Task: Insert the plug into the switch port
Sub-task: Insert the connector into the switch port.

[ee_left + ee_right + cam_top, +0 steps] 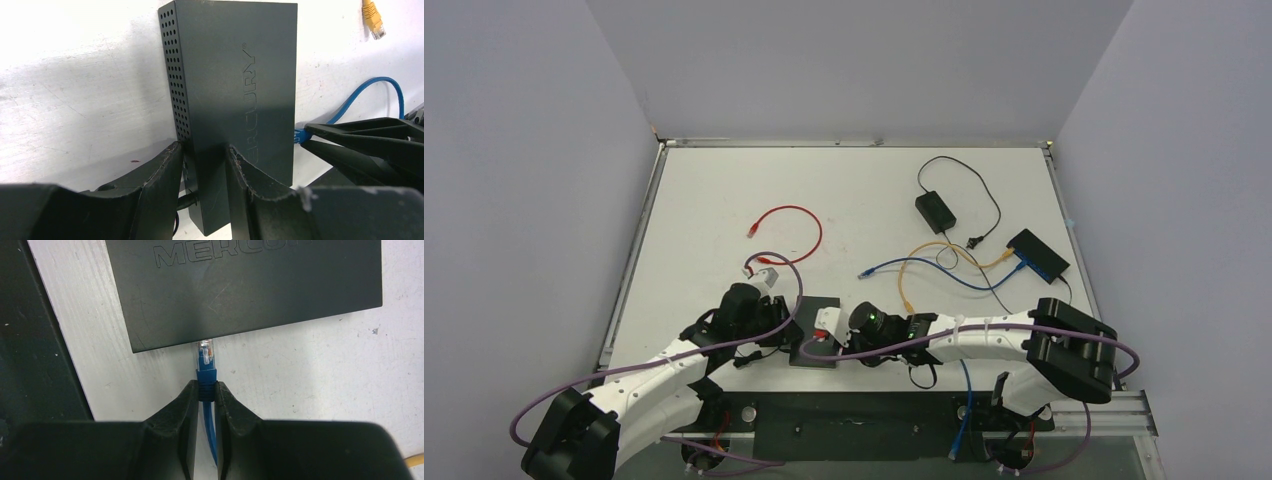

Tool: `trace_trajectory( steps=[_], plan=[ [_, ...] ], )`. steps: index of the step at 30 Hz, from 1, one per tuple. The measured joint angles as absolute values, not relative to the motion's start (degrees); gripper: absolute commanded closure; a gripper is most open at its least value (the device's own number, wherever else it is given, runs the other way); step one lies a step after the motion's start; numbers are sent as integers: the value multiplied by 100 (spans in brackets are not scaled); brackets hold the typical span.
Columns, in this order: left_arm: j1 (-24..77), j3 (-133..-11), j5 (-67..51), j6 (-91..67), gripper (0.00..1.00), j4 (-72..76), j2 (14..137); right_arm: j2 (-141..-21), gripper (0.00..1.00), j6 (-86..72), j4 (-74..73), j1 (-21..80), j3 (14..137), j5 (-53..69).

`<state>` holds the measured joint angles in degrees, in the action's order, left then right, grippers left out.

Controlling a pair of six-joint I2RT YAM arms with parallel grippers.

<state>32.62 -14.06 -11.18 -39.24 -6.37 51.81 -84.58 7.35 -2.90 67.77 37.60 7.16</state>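
Two pairs of fingers work on one Mercury-branded network switch (235, 75) at the near edge of the counter (724, 190). The left fingers (160, 185) stand part open at one long side of the switch, which lies flat (its vented side wall faces that wrist camera). The right fingers (175, 420) are closed on the ribbed boot of the blue Ethernet cable (210, 435), just behind its clear plug (205, 351). The plug points straight at the switch's long edge and its tip meets that edge. Most of the clear body shows outside, and I cannot tell whether the tip sits in a port, since the port face is hidden under the lid. Farther out, a yellow Ethernet cable (911, 275) and a red Ethernet cable (796, 222) lie loose on the counter. Beyond them, toward the far right, sit a black power adapter (935, 210) and a black box (1037, 253) with blue and yellow cables running to it.
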Motion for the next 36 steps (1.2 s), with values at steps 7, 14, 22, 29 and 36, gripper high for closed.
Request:
trace_trajectory(
  steps=[7, 14, 22, 29, 36],
  plan=[
    [3262, -1393, -1164, -3848, 67, -602, 5179, -8401, 100, 711, -357, 6744, 3774, 840],
    [3262, -1385, -1184, -3839, 67, -578, 5177, -8399, 100, 628, -386, 6742, 3789, 1022],
    [3249, -1339, -1083, -3835, 68, -578, 5057, -8521, 100, 137, -180, 6744, 3789, 1131],
    [3242, -1173, -963, -3861, 70, -587, 4722, -8595, 100, -370, 62, 6744, 3741, 987],
    [3240, -1105, -915, -3889, 70, -580, 4615, -8595, 100, -631, 316, 6759, 3618, 840]
  ],
)
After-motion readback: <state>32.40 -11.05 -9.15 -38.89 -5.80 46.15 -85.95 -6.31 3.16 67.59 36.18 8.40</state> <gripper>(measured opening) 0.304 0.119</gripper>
